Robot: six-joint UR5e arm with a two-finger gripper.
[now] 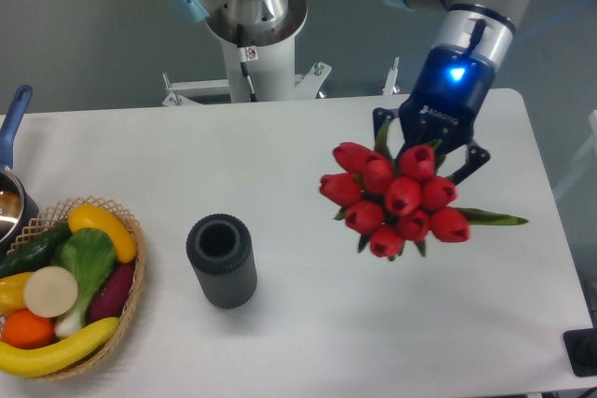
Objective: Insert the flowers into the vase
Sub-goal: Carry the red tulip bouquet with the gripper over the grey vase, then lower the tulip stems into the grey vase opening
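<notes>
A tight bunch of red tulips, the flowers (392, 198), hangs in the air over the right half of the table, blooms facing the camera and a green leaf sticking out to the right. My gripper (431, 142) sits right behind the blooms, shut on the bunch; the stems and fingertips are hidden by the flower heads. The vase (222, 260), a dark grey ribbed cylinder with an open round mouth, stands upright on the table to the lower left of the flowers, well apart from them.
A woven basket (131, 300) of fruit and vegetables sits at the left front edge. A pot with a blue handle (13, 128) pokes in at the far left. The arm's white base (256, 44) stands behind the table's back edge.
</notes>
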